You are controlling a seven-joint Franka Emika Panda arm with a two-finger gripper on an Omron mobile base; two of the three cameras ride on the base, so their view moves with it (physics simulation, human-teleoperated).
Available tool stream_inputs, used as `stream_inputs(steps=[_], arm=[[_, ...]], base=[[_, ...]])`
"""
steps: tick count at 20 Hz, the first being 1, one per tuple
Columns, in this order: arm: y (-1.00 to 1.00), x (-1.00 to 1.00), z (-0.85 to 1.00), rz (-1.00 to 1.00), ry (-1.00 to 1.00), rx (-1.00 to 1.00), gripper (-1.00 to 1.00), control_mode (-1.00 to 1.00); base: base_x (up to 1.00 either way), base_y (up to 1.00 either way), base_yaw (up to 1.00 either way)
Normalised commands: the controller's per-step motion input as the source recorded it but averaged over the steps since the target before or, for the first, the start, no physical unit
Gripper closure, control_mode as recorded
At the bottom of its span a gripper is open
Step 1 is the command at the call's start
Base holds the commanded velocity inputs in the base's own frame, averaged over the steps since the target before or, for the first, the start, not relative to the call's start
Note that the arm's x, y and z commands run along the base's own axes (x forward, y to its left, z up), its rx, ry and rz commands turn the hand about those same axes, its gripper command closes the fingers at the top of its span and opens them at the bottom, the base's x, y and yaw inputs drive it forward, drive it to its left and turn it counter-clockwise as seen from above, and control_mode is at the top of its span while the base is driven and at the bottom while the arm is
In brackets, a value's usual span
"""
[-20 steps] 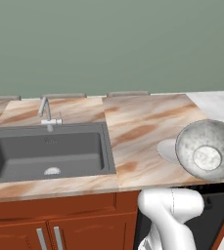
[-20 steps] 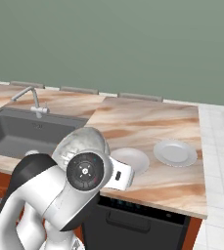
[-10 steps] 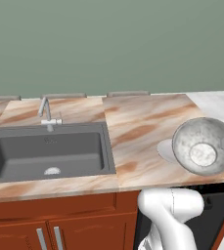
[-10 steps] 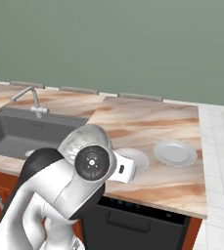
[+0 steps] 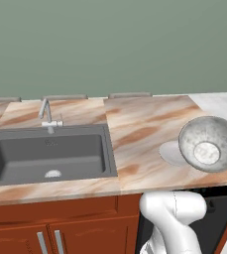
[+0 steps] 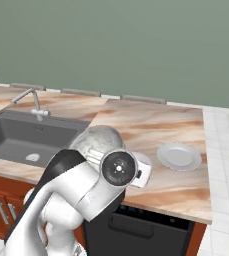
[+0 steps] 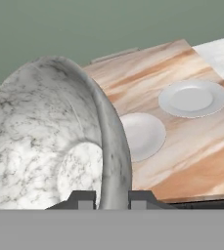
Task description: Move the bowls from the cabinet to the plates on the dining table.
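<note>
You have the mottled grey-silver bowl (image 7: 50, 136) clamped by its rim: in the hand view the jaws stand narrow, one dark fingertip (image 7: 82, 199) inside the wall and the other outside it, and the bowl is tipped on its side with its hollow, empty interior facing 9 o'clock. In the left base view the same bowl (image 5: 208, 144) hangs tilted above the marble surface (image 5: 144, 129) at about 3 o'clock, its mouth turned toward the camera, nothing inside it, overlapping the near plate (image 5: 170, 153) beneath it. From the hand view you see two pale plates on the surface, both bare: the near plate (image 7: 143, 134) just beside the bowl's rim, and the far plate (image 7: 192, 98) at about 2 o'clock from it, the two apart from each other. In the right base view the far plate (image 6: 179, 156) lies at 3 o'clock of the arm's wrist. The dark sink (image 5: 48, 156) sits at 9 o'clock, its basin holding nothing but its drain.
</note>
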Motion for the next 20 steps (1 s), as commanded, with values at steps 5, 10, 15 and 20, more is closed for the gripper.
stream_inputs(steps=[5,10,15,20], arm=[[-0.13,0.37,-0.09,0.00,0.03,0.08,1.00,-1.00],[-0.14,0.47,-0.11,0.01,0.08,0.09,1.00,-1.00],[-0.15,0.40,-0.15,0.04,0.06,0.08,1.00,-1.00],[-0.14,0.38,-0.24,0.04,0.04,0.06,1.00,-1.00]], base=[[0.00,0.00,0.00],[0.00,0.00,0.00],[0.00,0.00,0.00],[0.00,0.00,0.00]])
